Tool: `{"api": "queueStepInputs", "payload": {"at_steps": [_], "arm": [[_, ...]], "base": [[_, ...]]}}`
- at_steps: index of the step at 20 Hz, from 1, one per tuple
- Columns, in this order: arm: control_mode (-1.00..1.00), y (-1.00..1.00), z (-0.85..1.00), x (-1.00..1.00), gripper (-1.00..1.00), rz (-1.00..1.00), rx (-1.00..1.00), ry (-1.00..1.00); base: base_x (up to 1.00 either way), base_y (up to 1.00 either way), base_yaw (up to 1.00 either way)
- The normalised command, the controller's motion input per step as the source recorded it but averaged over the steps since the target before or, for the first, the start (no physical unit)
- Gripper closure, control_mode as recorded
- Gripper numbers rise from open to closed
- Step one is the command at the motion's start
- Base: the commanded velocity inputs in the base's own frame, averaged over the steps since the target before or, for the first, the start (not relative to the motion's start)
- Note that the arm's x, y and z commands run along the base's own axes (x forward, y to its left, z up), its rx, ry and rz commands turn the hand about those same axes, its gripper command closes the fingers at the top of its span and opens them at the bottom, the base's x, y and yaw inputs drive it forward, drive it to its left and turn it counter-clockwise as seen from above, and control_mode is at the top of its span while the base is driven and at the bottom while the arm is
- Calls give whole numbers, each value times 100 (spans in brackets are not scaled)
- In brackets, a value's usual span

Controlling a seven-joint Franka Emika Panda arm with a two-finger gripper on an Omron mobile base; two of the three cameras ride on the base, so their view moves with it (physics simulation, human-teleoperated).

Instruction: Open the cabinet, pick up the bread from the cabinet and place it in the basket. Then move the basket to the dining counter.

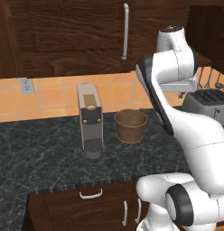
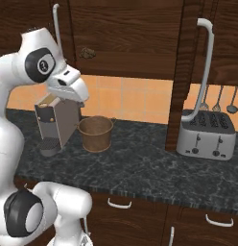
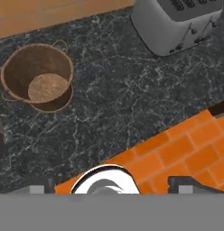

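The cabinet (image 2: pixel 125 29) hangs above the counter. Its left door (image 1: pixel 77 31) is shut, and its right door (image 2: pixel 181 72) stands swung out edge-on with a long silver handle (image 2: pixel 205 67). A small brown lump, seemingly the bread (image 2: pixel 87 53), sits on the ledge inside. The round woven basket (image 1: pixel 130 125) (image 2: pixel 96 133) (image 3: pixel 39 83) stands empty on the black counter beside the coffee machine. My gripper (image 3: pixel 114 187) (image 2: pixel 80 95) hangs open and empty, high above the counter and up and to the right of the basket, pointing down. The dining counter is out of view.
A grey coffee machine (image 1: pixel 90 119) stands left of the basket. A silver toaster (image 2: pixel 206 137) (image 3: pixel 177 22) sits to the right under hanging utensils (image 2: pixel 218 101). The black speckled counter (image 2: pixel 140 163) lies bare between basket and toaster. Lower cabinets (image 1: pixel 91 205) sit below.
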Motion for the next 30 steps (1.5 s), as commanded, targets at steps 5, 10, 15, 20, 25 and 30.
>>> {"api": "queueStepInputs", "payload": {"at_steps": [5,10,15,20,25,30], "arm": [[-100,33,65,20,-100,28,7,-93],[-100,30,81,27,-100,65,13,-37],[-100,82,82,28,-100,24,-13,-38],[-100,62,40,49,-100,-5,-40,-7],[-100,0,10,35,-100,-25,-13,0],[-100,-8,-3,50,-100,-24,17,0]], "base": [[0,0,0],[0,0,0],[0,0,0],[0,0,0],[0,0,0],[0,0,0]]}}
